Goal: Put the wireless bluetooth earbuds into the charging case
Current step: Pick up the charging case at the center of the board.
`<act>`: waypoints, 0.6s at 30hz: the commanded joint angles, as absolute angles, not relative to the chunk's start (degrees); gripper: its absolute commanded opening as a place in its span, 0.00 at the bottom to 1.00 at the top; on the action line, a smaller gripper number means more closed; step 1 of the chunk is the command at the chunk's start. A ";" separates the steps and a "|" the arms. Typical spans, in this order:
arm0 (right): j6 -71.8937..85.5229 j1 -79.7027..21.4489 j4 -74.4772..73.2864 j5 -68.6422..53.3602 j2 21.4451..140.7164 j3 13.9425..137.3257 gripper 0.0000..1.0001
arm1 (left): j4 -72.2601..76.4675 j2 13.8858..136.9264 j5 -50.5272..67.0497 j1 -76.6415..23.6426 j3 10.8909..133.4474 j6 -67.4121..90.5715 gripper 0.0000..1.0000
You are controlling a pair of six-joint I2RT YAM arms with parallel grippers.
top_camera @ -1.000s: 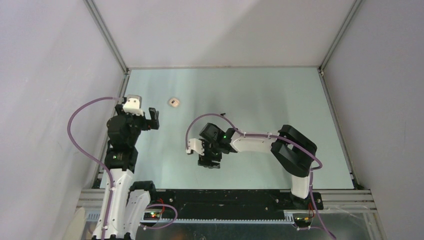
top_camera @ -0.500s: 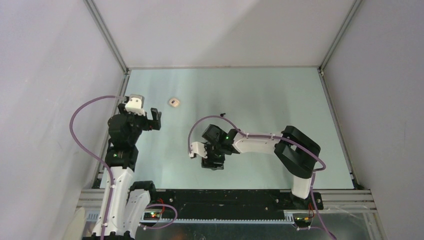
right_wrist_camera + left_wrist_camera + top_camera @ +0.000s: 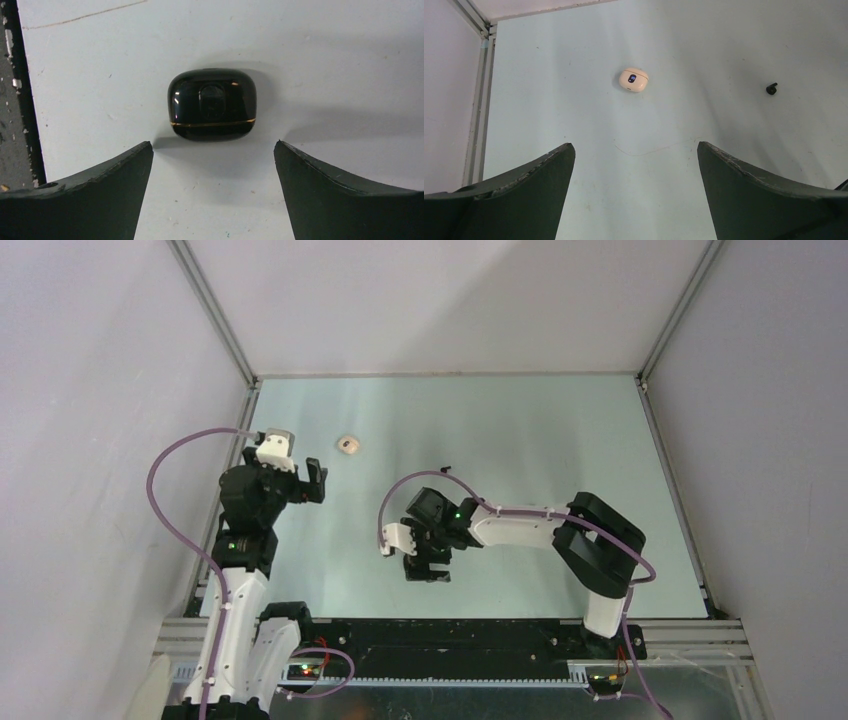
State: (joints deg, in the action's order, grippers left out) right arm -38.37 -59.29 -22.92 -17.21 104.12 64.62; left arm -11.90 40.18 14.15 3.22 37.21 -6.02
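Note:
A cream-white charging case (image 3: 633, 80) lies shut on the pale table at the back left, small in the top view (image 3: 347, 444). To its right lies one tiny black earbud (image 3: 771, 89), seen from above as a dark speck (image 3: 446, 469). My left gripper (image 3: 634, 145) hangs open and empty well short of the cream case (image 3: 305, 483). A glossy black charging case (image 3: 212, 104), shut with a thin gold seam, rests on the table just beyond the tips of my right gripper (image 3: 212, 145). That gripper is open and touches nothing (image 3: 425, 565). From above, the black case is hidden under it.
The table's near edge shows as a dark strip (image 3: 22, 100) left of the black case. An aluminium frame rail (image 3: 480, 100) runs along the table's left side, with grey walls on three sides. A purple cable (image 3: 400, 490) loops over the right arm.
My right gripper's jaws have spread wider and it has edged slightly right. The left wrist has shifted a little to the right. The cream case and the earbud have not moved.

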 commanded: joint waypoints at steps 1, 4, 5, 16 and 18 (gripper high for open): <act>-38.34 -59.94 -18.65 -17.07 104.98 64.69 0.96 | -11.59 39.88 15.23 3.07 37.97 -7.16 0.99; -38.24 -60.30 -18.19 -17.67 105.16 64.70 0.95 | -11.54 39.89 15.29 3.03 37.90 -7.29 0.99; -38.23 -60.54 -18.15 -17.95 105.23 64.76 0.93 | -11.48 39.89 15.29 3.04 37.89 -7.25 1.00; -38.22 -61.74 -16.90 -18.61 106.18 64.70 0.83 | -11.36 40.04 15.62 3.07 37.79 -7.32 0.99; -38.27 -61.78 -16.82 -18.49 106.18 64.70 0.78 | -11.42 40.02 15.76 3.03 37.78 -7.31 0.99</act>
